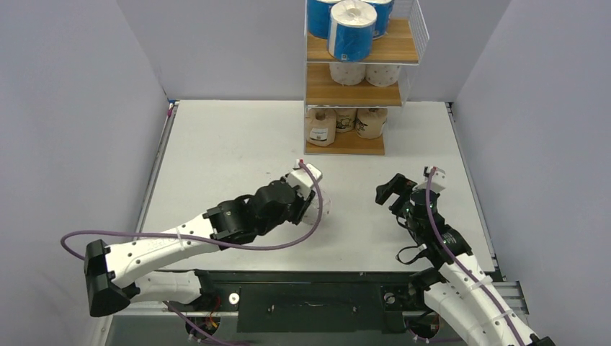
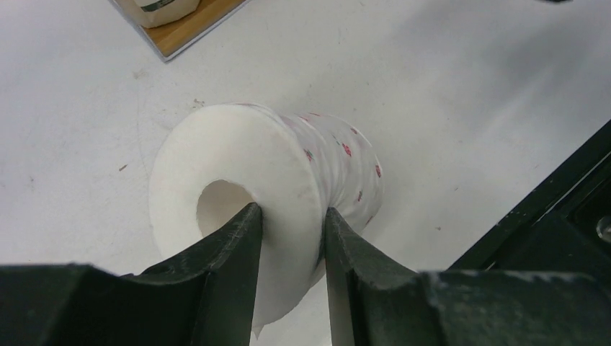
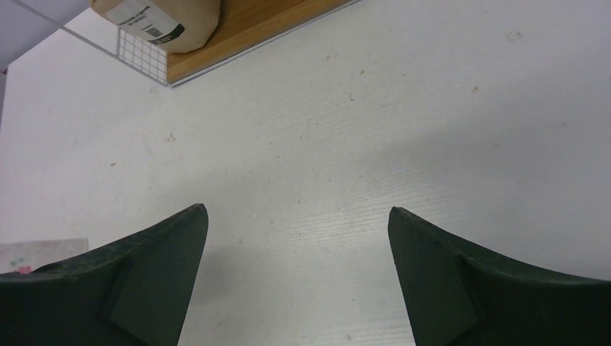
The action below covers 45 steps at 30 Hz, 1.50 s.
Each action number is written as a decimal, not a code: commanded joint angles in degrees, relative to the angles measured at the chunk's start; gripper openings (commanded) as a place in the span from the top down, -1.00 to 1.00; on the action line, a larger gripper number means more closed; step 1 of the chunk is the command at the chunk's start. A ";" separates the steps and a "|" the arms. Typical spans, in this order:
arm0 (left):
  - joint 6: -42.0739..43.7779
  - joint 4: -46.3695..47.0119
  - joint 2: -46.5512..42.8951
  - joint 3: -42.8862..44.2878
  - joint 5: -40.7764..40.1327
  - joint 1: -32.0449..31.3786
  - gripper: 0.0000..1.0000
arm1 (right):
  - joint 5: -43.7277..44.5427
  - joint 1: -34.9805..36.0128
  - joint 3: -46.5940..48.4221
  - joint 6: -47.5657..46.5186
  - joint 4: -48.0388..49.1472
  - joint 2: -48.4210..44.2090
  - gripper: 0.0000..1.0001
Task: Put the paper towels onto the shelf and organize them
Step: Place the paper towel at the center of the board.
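Observation:
A white paper towel roll with pink dots (image 2: 288, 166) is held up above the table, near the middle. My left gripper (image 2: 292, 213) is shut on its wall, with one finger inside the core and the other outside. In the top view the left gripper (image 1: 317, 205) is raised well above the table with the dotted roll (image 1: 324, 204) at its tip. My right gripper (image 1: 389, 191) stands open to the right of it, and the right wrist view shows this gripper (image 3: 297, 210) with only bare table between its fingers. The shelf (image 1: 353, 85) stands at the back.
The shelf holds blue rolls (image 1: 352, 30) on its top board, white rolls (image 1: 364, 72) on the middle one and brown rolls (image 1: 346, 121) on the bottom one. A brown roll (image 3: 155, 18) and the bottom board (image 3: 245, 29) show ahead of the right gripper. Grey walls enclose the table.

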 commanded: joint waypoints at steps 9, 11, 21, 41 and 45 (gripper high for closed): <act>6.79 7.72 12.83 3.01 -10.18 -7.25 0.82 | 2.10 -1.06 4.48 3.90 -7.25 6.82 -1.00; 6.98 8.47 14.04 3.00 -10.63 -7.55 0.82 | -0.25 -1.51 3.74 3.64 -6.34 7.54 -1.00; 8.29 9.51 19.71 3.52 -11.18 -8.43 0.76 | -0.50 -1.69 3.20 2.39 -4.61 9.08 -0.98; 4.40 5.89 19.91 7.55 -9.91 -10.78 -0.76 | -0.75 -1.70 4.27 1.94 -5.72 7.66 -0.98; 1.58 8.41 13.89 5.15 -10.17 -10.67 -0.93 | -1.91 -1.57 5.50 2.43 -5.14 7.81 -0.90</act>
